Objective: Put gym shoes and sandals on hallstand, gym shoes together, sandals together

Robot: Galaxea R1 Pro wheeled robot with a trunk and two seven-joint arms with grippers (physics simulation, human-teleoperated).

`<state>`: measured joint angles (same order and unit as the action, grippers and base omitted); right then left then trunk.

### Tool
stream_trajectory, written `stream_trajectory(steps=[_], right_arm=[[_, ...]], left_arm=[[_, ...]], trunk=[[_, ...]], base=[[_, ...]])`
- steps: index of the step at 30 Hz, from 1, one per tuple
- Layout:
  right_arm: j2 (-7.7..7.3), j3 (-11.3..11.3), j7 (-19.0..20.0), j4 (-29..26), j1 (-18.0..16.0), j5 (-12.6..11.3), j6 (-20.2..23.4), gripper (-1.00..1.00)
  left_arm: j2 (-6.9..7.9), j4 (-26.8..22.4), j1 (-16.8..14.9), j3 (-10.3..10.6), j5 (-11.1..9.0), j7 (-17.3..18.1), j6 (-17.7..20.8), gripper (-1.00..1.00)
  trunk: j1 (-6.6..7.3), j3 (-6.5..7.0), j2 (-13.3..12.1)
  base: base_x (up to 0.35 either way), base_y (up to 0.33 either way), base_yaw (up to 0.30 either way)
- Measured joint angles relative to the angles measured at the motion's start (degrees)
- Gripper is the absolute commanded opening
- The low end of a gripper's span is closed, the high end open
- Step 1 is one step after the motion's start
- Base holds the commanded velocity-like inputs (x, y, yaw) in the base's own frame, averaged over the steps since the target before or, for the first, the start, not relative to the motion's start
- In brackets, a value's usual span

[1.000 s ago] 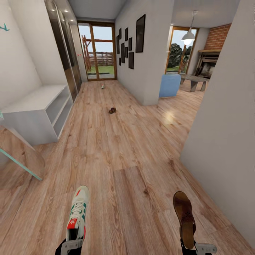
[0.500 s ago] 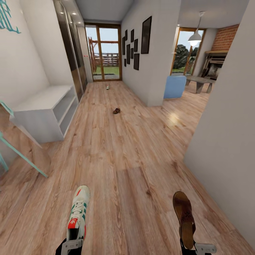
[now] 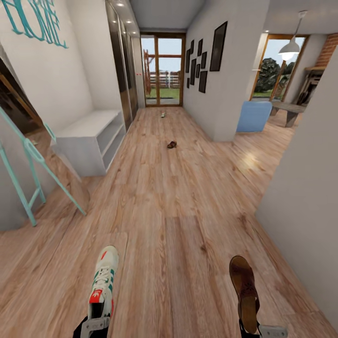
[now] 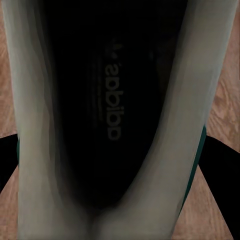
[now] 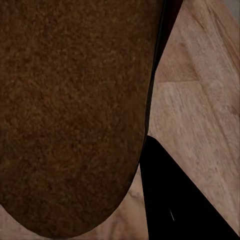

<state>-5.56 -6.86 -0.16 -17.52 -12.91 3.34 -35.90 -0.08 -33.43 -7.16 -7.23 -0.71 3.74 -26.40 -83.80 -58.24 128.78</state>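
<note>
In the head view we carry a gym shoe [image 3: 103,281] in our left pincer [image 3: 95,324], gripped at the heel with the toe pointing ahead, and a sandal [image 3: 243,291] in our right pincer [image 3: 267,330], also held by the heel; both hang above the corridor floor [image 3: 178,225]. Taking the hallstand [image 3: 89,138] as our landmark, it stands ahead against the left wall, its top and two open shelves bare, well apart from both held shoes. A second sandal [image 3: 172,144] lies on the floor to the right of the hallstand, level with its far half, and the other gym shoe [image 3: 163,114] lies past the hallstand, near the glass door [image 3: 163,70]. A mint-framed mirror [image 3: 35,155] leans just on our side of the hallstand, and we judge it the main hazard: turning in toward the shelves could swing our left arm or the shoe into its frame. In the left wrist view the gym shoe's dark insole [image 4: 107,100] sits right before the camera, so we are clenched on it. In the right wrist view the sandal's brown sole [image 5: 70,115] hangs over the planks; held only at the heel, it could tip or slip if we brake hard.
</note>
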Motion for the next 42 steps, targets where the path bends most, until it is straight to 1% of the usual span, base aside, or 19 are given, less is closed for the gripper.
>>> stream_trajectory(steps=[15,28,35,42], right_arm=[[0.0,0.01,0.08,0.25,0.0,0.02,0.05,-1.0],[0.0,0.02,0.12,0.25,0.01,0.03,0.01,-1.0],[0.0,0.0,0.12,0.26,0.01,0.02,0.01,-1.0],[0.01,0.01,0.09,0.27,0.01,0.02,0.01,-1.0]], left_arm=[[0.02,0.01,0.0,-0.03,-0.17,-0.11,0.0,-1.0],[-0.04,0.0,0.0,-0.03,-0.24,-0.16,0.0,-1.0],[0.02,-0.01,0.0,-0.03,-0.25,-0.11,0.0,-1.0],[-0.03,-0.03,0.0,-0.02,-0.19,-0.08,0.01,-1.0]], trunk=[[0.0,0.03,0.0],[0.0,0.53,0.0],[0.02,0.86,0.0],[0.03,1.2,0.0]], base=[[-0.262,-0.176,0.278],[-0.256,-0.18,0.269],[-0.122,-0.225,0.259],[-0.019,-0.043,0.257]])
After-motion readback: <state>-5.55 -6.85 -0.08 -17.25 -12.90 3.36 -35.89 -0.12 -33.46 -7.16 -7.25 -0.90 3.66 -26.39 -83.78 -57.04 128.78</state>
